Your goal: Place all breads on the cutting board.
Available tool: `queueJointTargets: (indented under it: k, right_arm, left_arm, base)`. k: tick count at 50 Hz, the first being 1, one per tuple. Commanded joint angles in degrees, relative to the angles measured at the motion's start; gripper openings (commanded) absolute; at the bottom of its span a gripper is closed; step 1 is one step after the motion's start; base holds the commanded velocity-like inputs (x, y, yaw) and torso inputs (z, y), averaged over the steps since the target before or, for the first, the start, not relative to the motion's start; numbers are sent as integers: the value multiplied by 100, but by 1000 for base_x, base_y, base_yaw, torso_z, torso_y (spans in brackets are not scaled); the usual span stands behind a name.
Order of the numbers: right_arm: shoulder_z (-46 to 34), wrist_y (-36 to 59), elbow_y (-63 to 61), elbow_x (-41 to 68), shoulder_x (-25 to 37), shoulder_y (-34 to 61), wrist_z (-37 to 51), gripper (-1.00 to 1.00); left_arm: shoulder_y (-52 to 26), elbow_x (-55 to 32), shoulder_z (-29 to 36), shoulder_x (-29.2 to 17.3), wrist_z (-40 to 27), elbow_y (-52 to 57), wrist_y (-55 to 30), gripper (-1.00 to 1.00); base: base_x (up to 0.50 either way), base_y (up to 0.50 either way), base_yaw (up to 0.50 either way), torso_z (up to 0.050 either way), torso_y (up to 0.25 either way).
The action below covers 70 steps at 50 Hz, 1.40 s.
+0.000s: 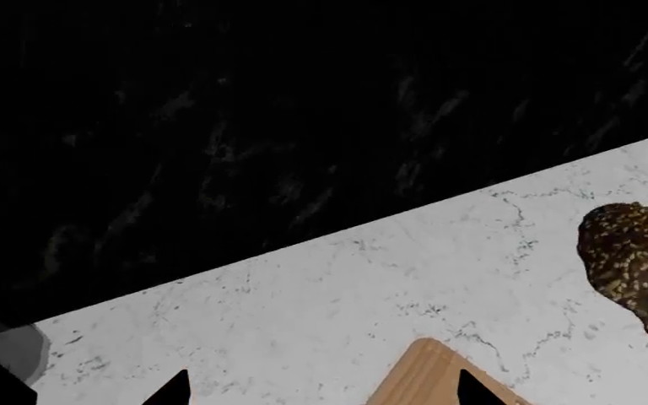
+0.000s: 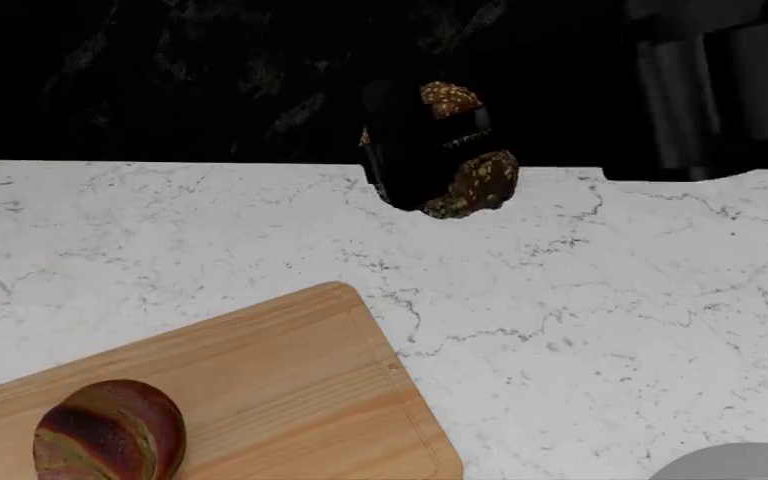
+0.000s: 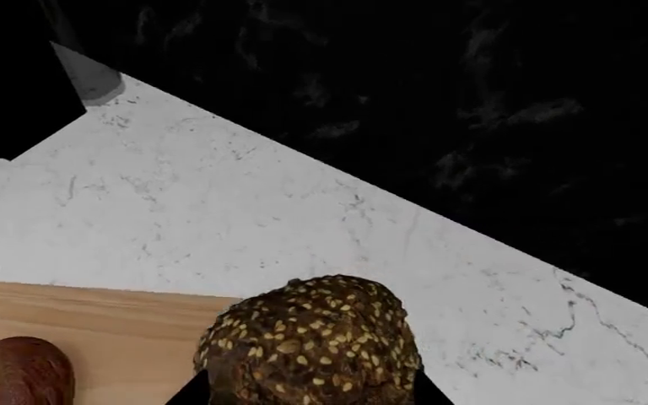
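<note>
Striped reddish-brown roll (image 2: 109,432) sat on the light-wood cutting board (image 2: 284,380), dark seeded roll (image 2: 475,184) was held off the board, above the tabletop's far edge

seeded dark roll (image 3: 313,346) in foreground btwn black fingertips, striped roll (image 3: 14,371) on cutting board (image 3: 110,325), marble counter (image 3: 301,219)

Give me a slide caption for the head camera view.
Right gripper lifts the seeded roll above the marble counter; striped roll already sits on the cutting board.

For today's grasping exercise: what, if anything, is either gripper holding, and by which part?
The right gripper holds the seeded dark roll by its sides, fingers around its middle. The left gripper holds nothing.
</note>
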Motion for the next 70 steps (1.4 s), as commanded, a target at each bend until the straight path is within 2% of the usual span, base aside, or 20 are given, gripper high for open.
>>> queueJointTargets:
  k: [1, 5, 8, 13, 23, 37, 66, 67, 70]
  right_arm:
    - [-661, 296, 1361, -1065, -1393, 143, -1554, -100]
    - [-814, 240, 1611, -1274, -1700, 104, -1866, -100]
    - [-813, 196, 1655, -1261, -1829, -17, -1831, -100]
    - [-981, 131, 1956, -1470, -2178, -83, -2295, -100]
    - [-1220, 23, 2260, -1737, -2598, -278, -2801, -100]
    - [-1315, -94, 2199, -1826, -2724, -587, -2936, -100]
    - [-1337, 79, 1286, -1659, -2496, -893, -2778, -100]
    - [-1352, 83, 1261, -1674, -2492, -891, -2786, 100]
    - [-1308, 72, 1285, -1652, -2489, -841, -2811, 100]
  left_arm:
    - [32, 66, -152, -56, 65, -66, 289, 100]
    - [63, -201, -236, -32, 68, -202, 326, 100]
    - [-22, -50, -220, -25, 121, -233, 315, 100]
    - [124, 142, -89, -16, 127, -74, 288, 100]
    - [175, 145, -128, 29, 191, -139, 393, 100]
    - [368, 233, -111, 0, 206, -66, 525, 100]
    - [447, 248, -165, -44, 153, 35, 650, 100]
    - [452, 247, -165, -44, 154, 27, 652, 100]
    - [461, 254, -162, -47, 140, 43, 657, 100]
  base:
    - [0, 0, 0, 0, 0]
    - [0, 0, 0, 0, 0]
    - [0, 0, 0, 0, 0]
    - [0, 0, -1, 0, 0]
    - [0, 0, 0, 1, 0]
    - [0, 0, 0, 0, 1]
    - [0, 0, 0, 0, 0]
    - [0, 0, 0, 0, 0]
    - [0, 0, 0, 0, 0]
